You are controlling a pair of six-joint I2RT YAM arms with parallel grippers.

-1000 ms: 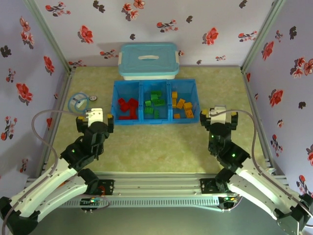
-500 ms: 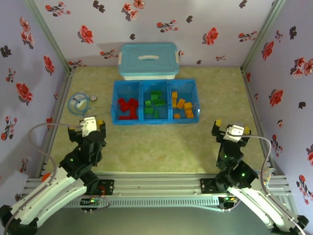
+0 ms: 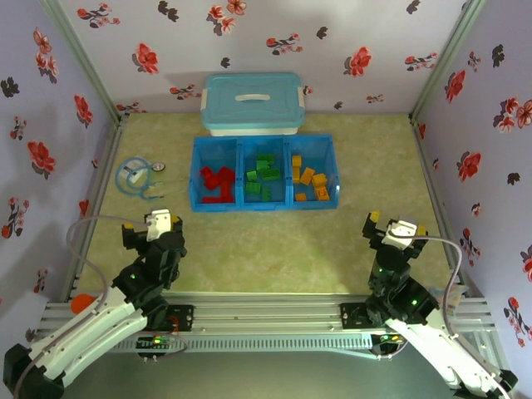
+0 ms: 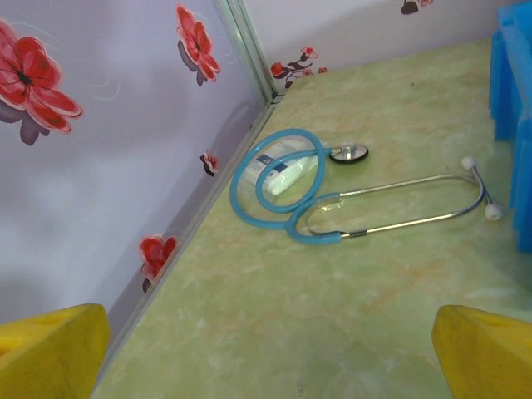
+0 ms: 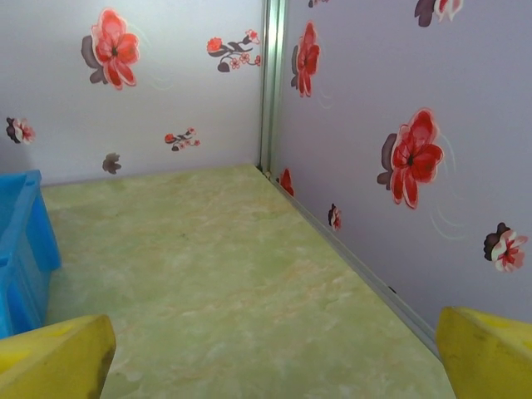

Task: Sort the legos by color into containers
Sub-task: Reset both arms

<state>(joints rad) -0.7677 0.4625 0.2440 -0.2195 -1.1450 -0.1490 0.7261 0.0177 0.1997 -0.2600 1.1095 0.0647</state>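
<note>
I hold the left gripper (image 3: 152,224) and right gripper (image 3: 396,225) spread, empty. The blue tray (image 3: 264,207) lies well ahead, between them: red legos (image 3: 216,183) left compartment, green legos (image 3: 263,173) centre, orange legos (image 3: 309,181) right. I judge sorting complete. Next: check for strays.

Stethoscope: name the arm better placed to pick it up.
Left, probably. The stethoscope lies just beyond the open left gripper, left of the tray; the right gripper sits to the tray's right.

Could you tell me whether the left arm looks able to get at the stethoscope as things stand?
Probably yes: the left gripper is open, and only bare table lies between it and the stethoscope ahead.
</note>
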